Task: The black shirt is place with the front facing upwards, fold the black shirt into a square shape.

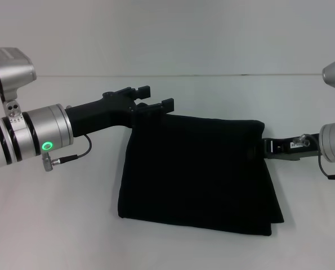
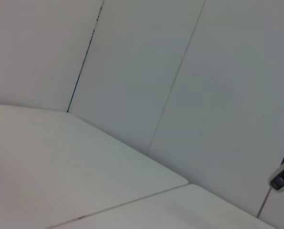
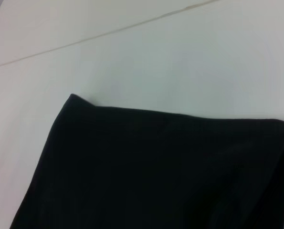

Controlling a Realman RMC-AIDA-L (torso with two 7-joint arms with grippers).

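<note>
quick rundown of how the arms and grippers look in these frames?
Both arms are silver metal cylinders, the left wrist showing a glowing green ring light, the right a blue one. The left arm has black bands and a thin black cable looping under it. The left gripper is matte black with blocky forked fingers. The right gripper is black with a small white label.

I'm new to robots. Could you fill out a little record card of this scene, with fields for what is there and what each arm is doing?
Item: black shirt, folded into a roughly square bundle
Lettering: none visible on the folded cloth
Surface: white table
Left gripper: at the bundle's far left corner, fingers open
Right gripper: at the bundle's right edge; grip not discernible
Left wrist camera: shows only table and wall
Right wrist camera: shows a shirt corner on the table
</note>
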